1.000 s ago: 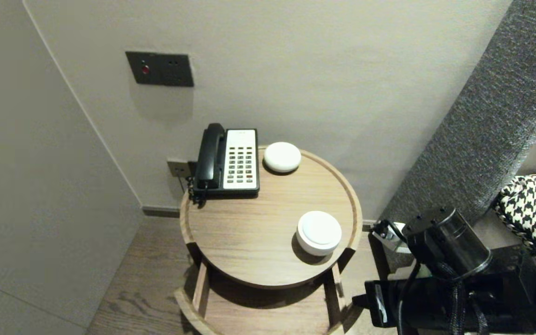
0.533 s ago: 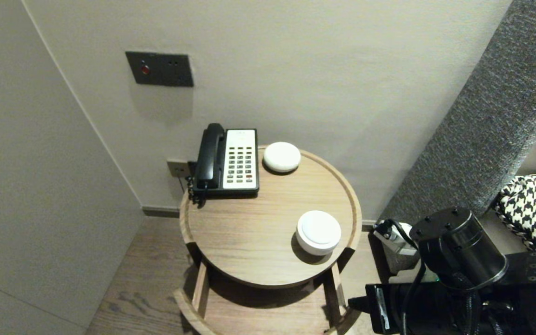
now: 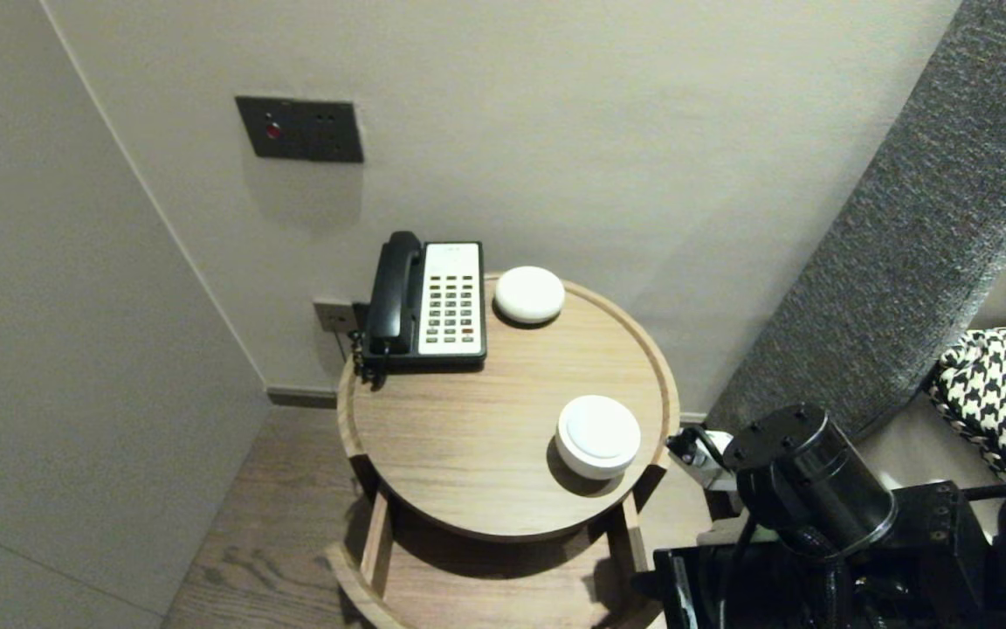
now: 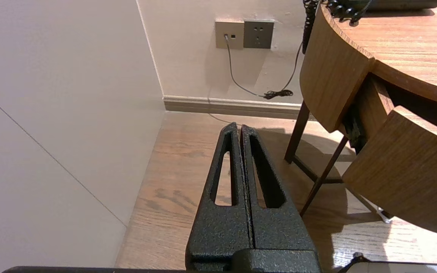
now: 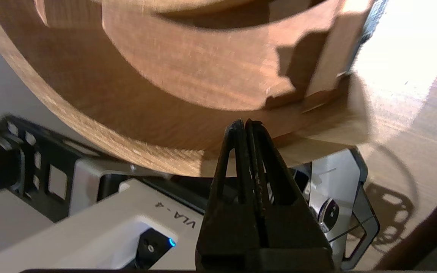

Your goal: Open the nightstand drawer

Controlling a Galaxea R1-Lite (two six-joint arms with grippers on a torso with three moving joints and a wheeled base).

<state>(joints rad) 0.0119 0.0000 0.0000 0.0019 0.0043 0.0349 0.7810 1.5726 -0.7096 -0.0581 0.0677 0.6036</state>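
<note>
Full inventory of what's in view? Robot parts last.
table: 1, light wood, against the wall
phone: 1, black and white, table's back left
puck: 1, white, right of the phone
round dish: 1, white, table's front right
wall panel: 1, dark, above the phone
sockets: 2, beige and grey, low on wall
headboard: 1, grey, right of table
cushion: 1, black-and-white houndstooth, far right
right arm: 1, black, beside table's front right
right gripper: 1, black, shut, by the table's open drawer
left gripper: 1, black, shut, above floor left of table
</note>
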